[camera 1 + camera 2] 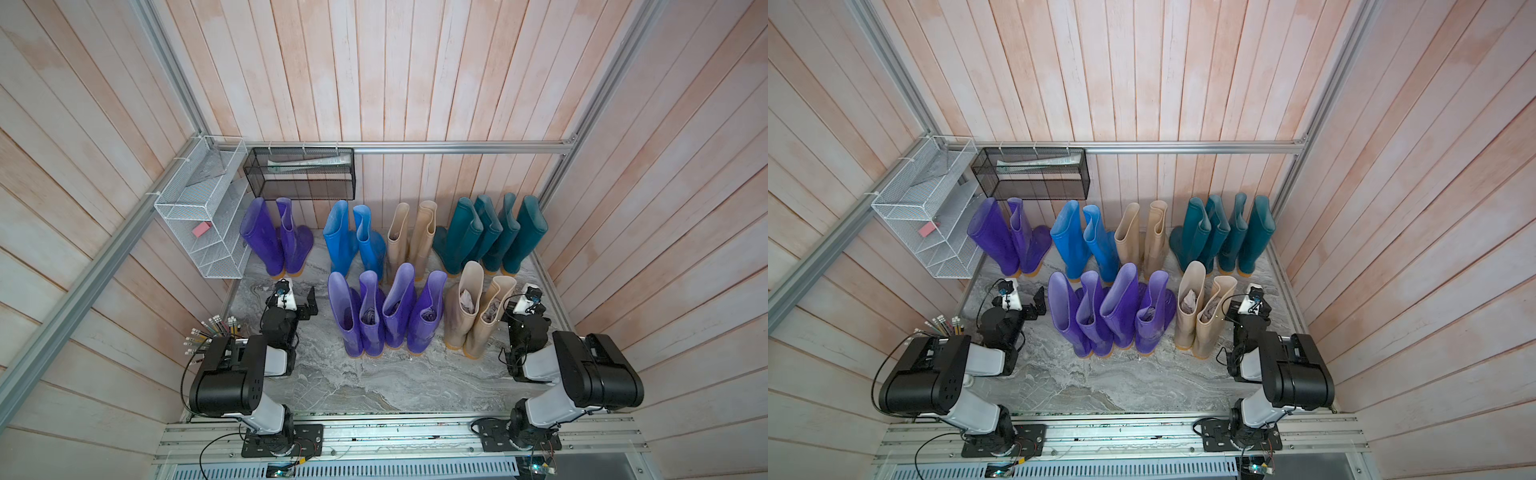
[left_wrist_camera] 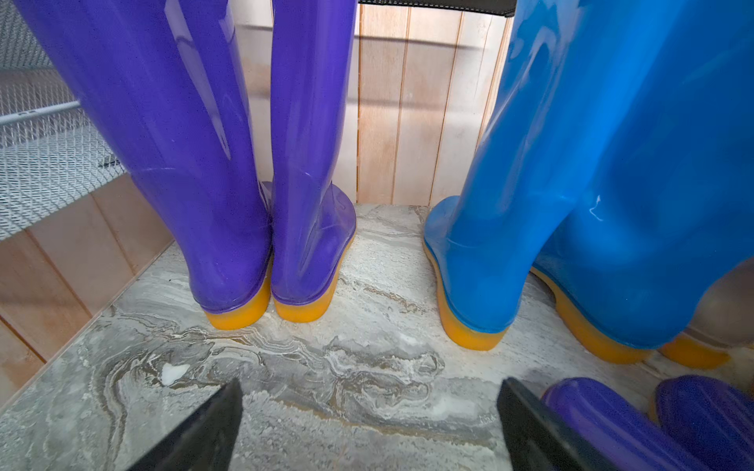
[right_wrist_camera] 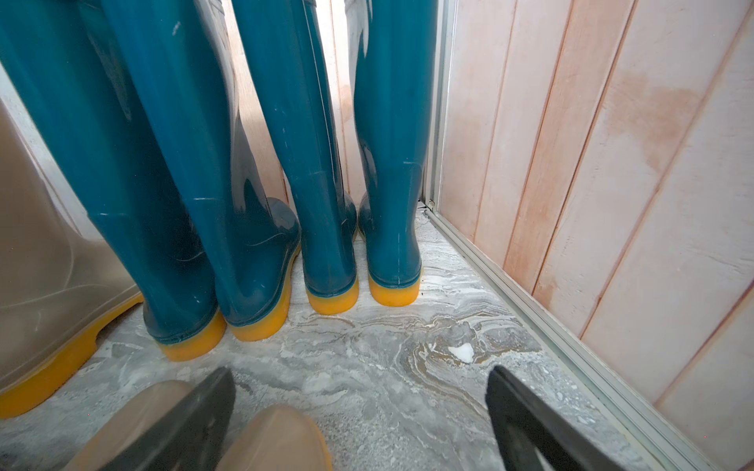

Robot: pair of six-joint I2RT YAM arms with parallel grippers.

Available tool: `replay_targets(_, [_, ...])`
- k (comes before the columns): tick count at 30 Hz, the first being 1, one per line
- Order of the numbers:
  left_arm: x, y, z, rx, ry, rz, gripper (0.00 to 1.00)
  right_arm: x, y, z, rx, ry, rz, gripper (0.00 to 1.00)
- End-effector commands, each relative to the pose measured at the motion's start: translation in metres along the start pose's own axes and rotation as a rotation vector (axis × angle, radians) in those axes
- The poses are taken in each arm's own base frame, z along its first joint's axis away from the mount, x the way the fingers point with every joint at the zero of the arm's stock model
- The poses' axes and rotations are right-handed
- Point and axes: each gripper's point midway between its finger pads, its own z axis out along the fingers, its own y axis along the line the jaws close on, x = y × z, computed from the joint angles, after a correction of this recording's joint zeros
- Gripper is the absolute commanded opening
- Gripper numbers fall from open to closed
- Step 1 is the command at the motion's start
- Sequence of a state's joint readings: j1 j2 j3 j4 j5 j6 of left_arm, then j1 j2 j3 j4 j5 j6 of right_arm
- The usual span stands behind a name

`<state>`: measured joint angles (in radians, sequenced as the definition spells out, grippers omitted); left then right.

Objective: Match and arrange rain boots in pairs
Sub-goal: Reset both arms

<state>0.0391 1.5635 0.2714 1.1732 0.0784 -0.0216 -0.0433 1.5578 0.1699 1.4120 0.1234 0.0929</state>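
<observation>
Marble floor point(image 1: 374, 386), plank walls point(image 1: 415, 83); boots point(image 1: 399, 307) stand in two rows.
I see both jaws gaping, empty: left gripper point(image 2: 369, 385) faces purple pair point(image 2: 228, 183) and blue pair point(image 2: 571, 204); right gripper point(image 3: 361, 371) faces teal boots point(image 3: 253, 163), beige toes point(image 3: 277, 440) under one finger. Top views show white rack point(image 1: 199, 216) holding pink block point(image 1: 202, 229), black basket point(image 1: 299, 174), stuffing point(image 1: 465, 300) inside front boots.
</observation>
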Motion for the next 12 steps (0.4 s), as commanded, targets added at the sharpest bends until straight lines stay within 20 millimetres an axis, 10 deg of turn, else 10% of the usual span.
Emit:
replay_targets(1, [-0.0005,-0.0009,0.0012,0.011,0.001,0.012,1.0,0.001,0.0014,0.0047,0.019,0.011,-0.031,0.98])
replay_targets(12, [-0.0009,-0.0017,0.0017,0.008,0.001,0.016,1.0,0.0016,0.0018,0.0048,0.019,0.013,-0.032,0.98])
